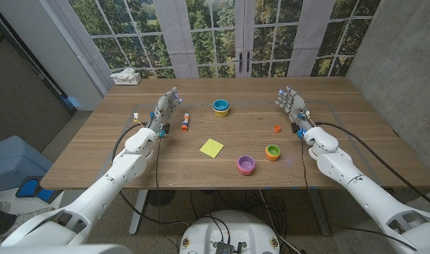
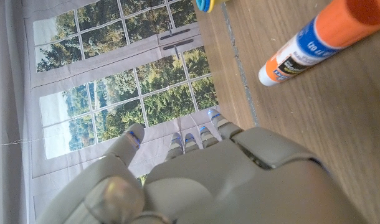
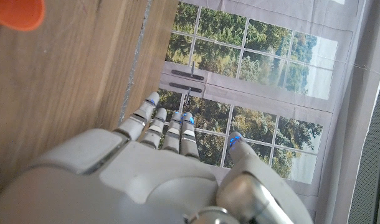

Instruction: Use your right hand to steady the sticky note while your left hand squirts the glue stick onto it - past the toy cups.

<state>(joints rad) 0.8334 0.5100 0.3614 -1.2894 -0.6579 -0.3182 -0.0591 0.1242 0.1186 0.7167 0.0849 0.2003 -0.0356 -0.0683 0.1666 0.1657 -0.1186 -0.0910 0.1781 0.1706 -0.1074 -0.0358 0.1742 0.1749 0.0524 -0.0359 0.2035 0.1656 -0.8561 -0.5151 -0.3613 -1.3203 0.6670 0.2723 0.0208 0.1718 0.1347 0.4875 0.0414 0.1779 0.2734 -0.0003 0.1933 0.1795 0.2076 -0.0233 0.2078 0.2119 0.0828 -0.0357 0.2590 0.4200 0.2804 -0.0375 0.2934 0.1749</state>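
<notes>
Hands [image 1: 167, 107] [image 1: 291, 104] released, empty — right should first pin square yellow sticky note [image 1: 211, 147]; left then grasp orange-and-white glue stick [image 1: 185, 123].

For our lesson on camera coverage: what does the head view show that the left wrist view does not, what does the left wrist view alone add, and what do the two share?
Head view alone: the yellow sticky note, the purple cup, the green cup, the small orange cap, and the right hand, open. Left wrist view alone: the printed label on the glue stick, seen close. Shared: the glue stick, the left hand, open and holding nothing, the blue and yellow cup, the wooden table and the windows.
</notes>
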